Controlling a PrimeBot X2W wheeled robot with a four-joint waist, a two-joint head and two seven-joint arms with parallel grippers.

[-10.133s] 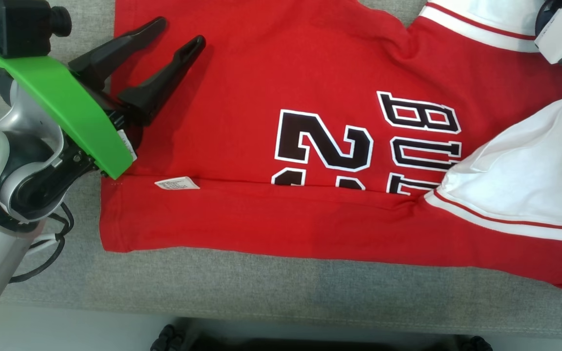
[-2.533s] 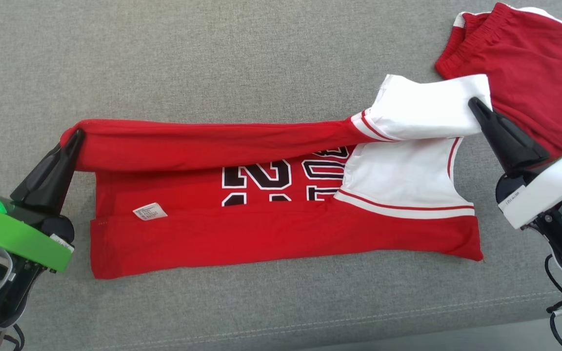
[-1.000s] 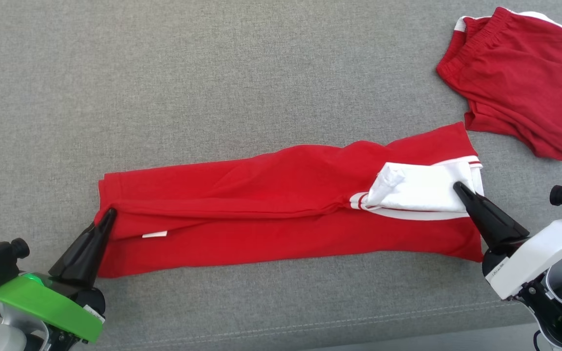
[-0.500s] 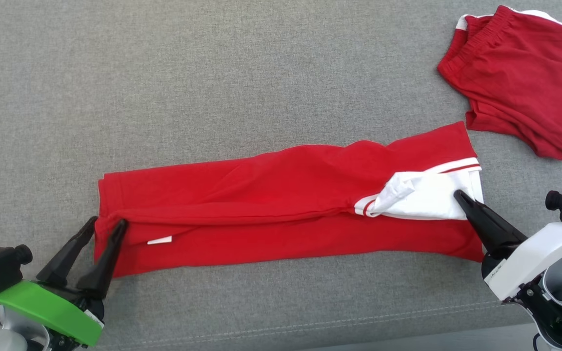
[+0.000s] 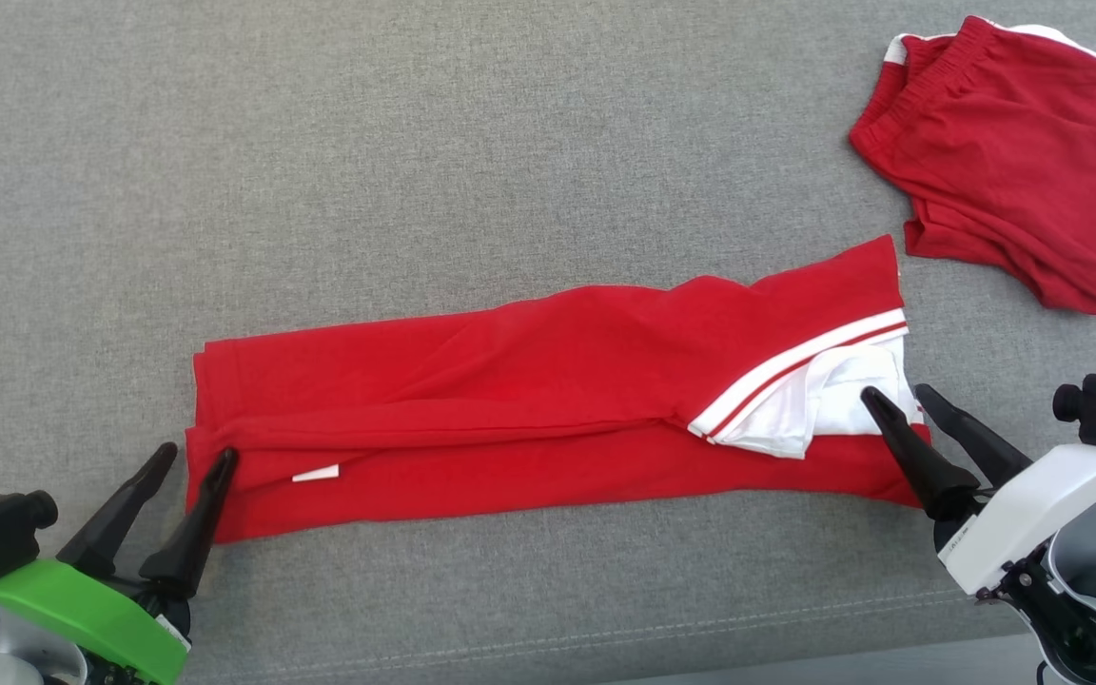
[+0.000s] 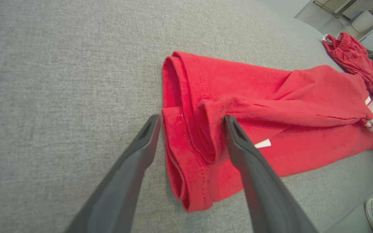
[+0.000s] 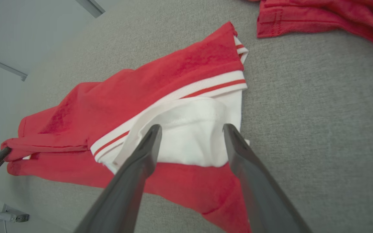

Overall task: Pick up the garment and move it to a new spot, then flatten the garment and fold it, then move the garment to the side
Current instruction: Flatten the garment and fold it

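Seen across the middle of the grey fabric surface (image 5: 510,143): the garment (image 5: 529,381), laid lengthwise into a long red strip, with red shorts (image 5: 1005,162) lying apart beyond its far right corner. Left jaws wide and holding nothing, astride the near left corner of the hem; right jaws wide as well, also empty, over the white panel (image 5: 833,419) at the right end. Probably at the letting-go that follows the lengthwise fold. To do it well, draw both jaws straight back and slightly up, so as not to catch the hem or drag the top layer. Then check the edges before folding further: top layer slanted toward the right end, white panel bunched and peeking out. Better to smooth that panel flat first, then to fold end over end.
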